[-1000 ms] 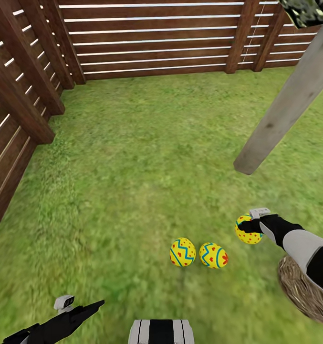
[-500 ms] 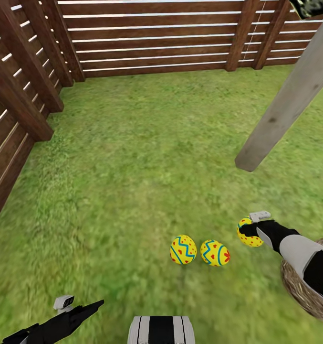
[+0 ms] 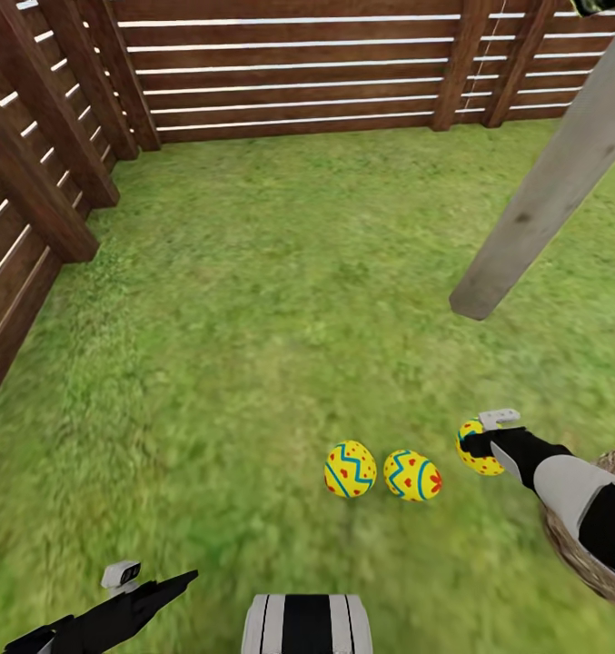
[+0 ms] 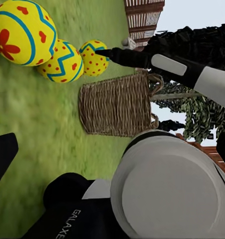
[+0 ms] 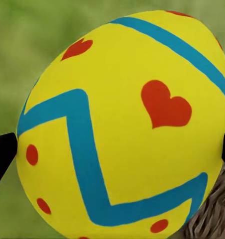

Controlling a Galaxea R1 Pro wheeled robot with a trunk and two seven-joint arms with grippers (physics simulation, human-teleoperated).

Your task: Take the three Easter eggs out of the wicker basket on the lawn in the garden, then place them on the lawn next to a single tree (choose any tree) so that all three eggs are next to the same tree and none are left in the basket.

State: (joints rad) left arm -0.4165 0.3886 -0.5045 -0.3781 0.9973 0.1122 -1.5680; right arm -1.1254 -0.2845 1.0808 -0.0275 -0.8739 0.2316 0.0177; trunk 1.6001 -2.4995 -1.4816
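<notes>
Two Easter eggs (image 3: 350, 469) (image 3: 412, 475) lie side by side on the lawn (image 3: 252, 300), touching or nearly so. My right gripper (image 3: 471, 445) is shut on the third egg (image 3: 478, 459), just right of that pair and low over the grass. In the right wrist view this egg (image 5: 127, 124) sits between two black fingertips (image 5: 0, 154). The wicker basket (image 3: 589, 563) stands at the right edge under my right forearm; its inside is hidden. The tree's pale trunk (image 3: 543, 191) rises beyond the eggs. My left gripper (image 3: 184, 578) is open near the bottom left.
A brown slatted fence (image 3: 298, 73) closes the far side and the left side (image 3: 25, 200), forming a corner. Open grass lies between the fence and the eggs. In the left wrist view the three eggs (image 4: 62, 62), the basket (image 4: 117, 104) and my trunk (image 4: 167, 189) show.
The right gripper has brought its egg lower, closer to the grass and level with the two lying eggs. The head camera has tilted slightly. The left arm has stayed put.
</notes>
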